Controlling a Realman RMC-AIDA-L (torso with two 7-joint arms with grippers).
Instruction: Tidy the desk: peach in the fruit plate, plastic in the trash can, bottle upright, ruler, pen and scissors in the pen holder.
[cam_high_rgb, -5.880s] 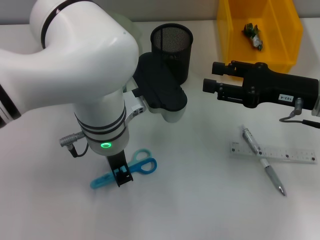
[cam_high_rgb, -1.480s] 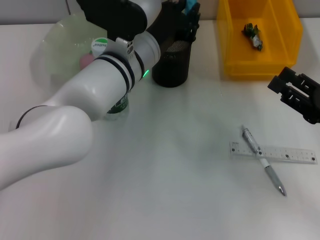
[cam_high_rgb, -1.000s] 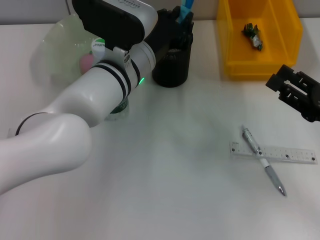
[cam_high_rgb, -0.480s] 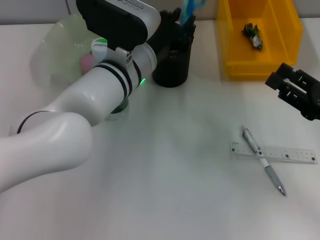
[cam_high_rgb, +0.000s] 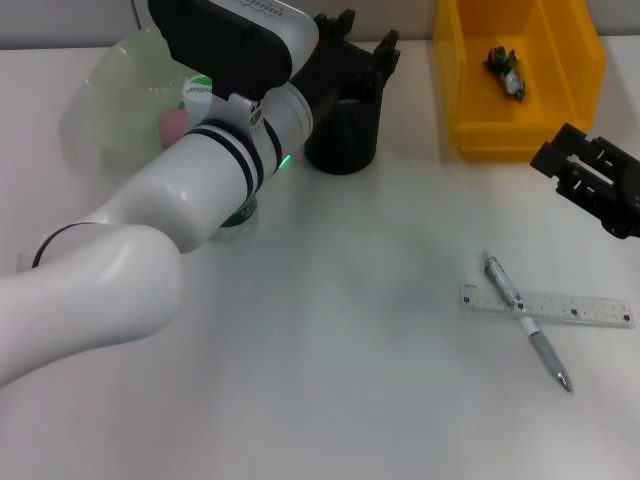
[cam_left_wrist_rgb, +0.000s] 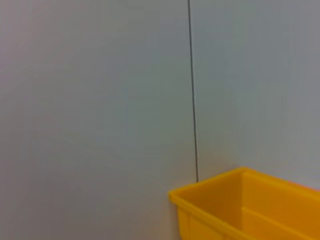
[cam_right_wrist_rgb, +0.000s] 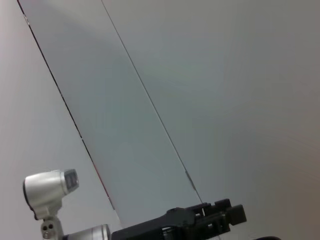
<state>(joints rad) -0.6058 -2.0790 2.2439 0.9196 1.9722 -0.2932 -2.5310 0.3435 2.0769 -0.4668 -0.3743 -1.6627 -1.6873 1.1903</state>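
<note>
My left claw (cam_high_rgb: 360, 47) hangs over the pen holder (cam_high_rgb: 342, 135) at 12 o'clock on the desk (cam_high_rgb: 350, 380), fingers (cam_high_rgb: 388, 45) spread apart, nothing between them. Scissors not visible; the holder's mouth is hidden behind my claw, so I cannot tell what is inside.

My right claw (cam_high_rgb: 560, 165) sits at 3 o'clock, off the desk surface, holding nothing; whether its fingers are parted I cannot tell.

Pen (cam_high_rgb: 524, 320) and ruler (cam_high_rgb: 546, 304) lie at 4 o'clock, the pen crossing over the ruler, touching it. Both flat on the desk, well apart from the holder.

Yellow bin (cam_high_rgb: 580, 110) at 1 o'clock, with a small crumpled scrap (cam_high_rgb: 505, 70) inside it. The left wrist view shows only a corner of the bin (cam_left_wrist_rgb: 240, 205) against a grey wall (cam_left_wrist_rgb: 100, 100).

Plate (cam_high_rgb: 120, 100) at 10 o'clock, clear greenish, with the pink peach (cam_high_rgb: 173, 122) in it. Bottle (cam_high_rgb: 205, 92) stands upright just beside the plate, green-and-white cap showing, body mostly hidden behind my left arm.
</note>
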